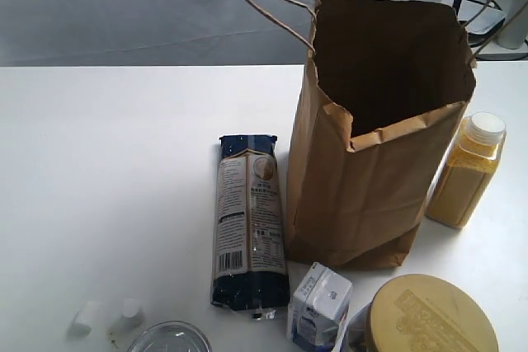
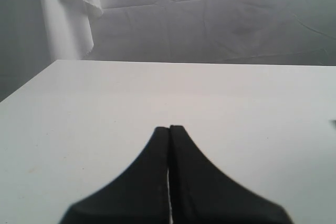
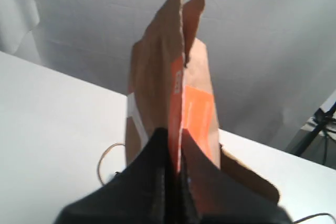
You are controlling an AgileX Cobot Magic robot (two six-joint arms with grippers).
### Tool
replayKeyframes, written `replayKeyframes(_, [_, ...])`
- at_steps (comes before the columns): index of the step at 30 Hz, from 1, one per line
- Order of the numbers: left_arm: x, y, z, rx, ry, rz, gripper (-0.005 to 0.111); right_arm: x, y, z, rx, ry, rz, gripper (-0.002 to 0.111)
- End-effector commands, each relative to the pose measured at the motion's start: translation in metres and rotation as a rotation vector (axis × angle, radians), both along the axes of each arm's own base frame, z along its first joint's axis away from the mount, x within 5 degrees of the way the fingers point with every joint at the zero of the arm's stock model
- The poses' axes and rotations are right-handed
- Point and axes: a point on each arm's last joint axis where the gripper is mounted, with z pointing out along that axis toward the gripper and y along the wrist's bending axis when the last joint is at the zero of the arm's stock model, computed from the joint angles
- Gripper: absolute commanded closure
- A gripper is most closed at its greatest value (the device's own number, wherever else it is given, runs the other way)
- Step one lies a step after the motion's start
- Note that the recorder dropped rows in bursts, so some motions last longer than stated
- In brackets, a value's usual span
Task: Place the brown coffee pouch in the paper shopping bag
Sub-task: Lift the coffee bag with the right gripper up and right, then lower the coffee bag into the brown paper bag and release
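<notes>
The right hand (image 3: pixel 171 136) is clamped on the brown coffee pouch (image 3: pixel 176 87), pinching one narrow end so that the orange label shows beside the fingers. In the exterior view only a brown scrap of the pouch shows, at the top edge just right of centre, above the mouth of the paper shopping bag (image 1: pixel 363 195). I judge it is held that high to clear the ragged rim before it goes down. The bag stands upright at centre right with its mouth gaping. Its inside is in shadow, and nothing shows in it, though its floor is hidden.

The left hand (image 2: pixel 169 128) is pressed together on nothing, over bare worktop (image 2: pixel 79 103), probably parked out of the way.

A bottle (image 1: pixel 469 172) full of yellow stands just right of the bag. A dark-blue noodle packet (image 1: pixel 247 220) lies flat to the bag's left.
</notes>
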Motion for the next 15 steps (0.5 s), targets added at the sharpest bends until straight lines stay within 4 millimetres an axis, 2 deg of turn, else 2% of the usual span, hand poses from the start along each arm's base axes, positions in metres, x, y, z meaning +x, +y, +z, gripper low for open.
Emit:
replayKeyframes(1, [0.0,0.0,-0.001,0.002,-0.004,0.004,0.107,0.005,-0.011,0.013,0.004,-0.126,-0.065,0.108])
replayKeyframes(3, [0.0,0.0,-0.001,0.002,-0.004,0.004,0.107,0.01,-0.014,0.016,-0.009,-0.179,-0.12,0.108])
replayKeyframes(6, [0.0,0.0,-0.001,0.002,-0.004,0.004,0.107,0.022,-0.02,0.011,0.003,-0.132,-0.162,0.108])
replayKeyframes(10, [0.0,0.0,-0.001,0.002,-0.004,0.004,0.107,0.043,-0.021,-0.014,-0.062,-0.054,-0.215,0.108])
replayKeyframes(15, [0.0,0.0,-0.001,0.002,-0.004,0.004,0.107,0.057,-0.016,-0.05,-0.177,0.014,-0.239,0.108])
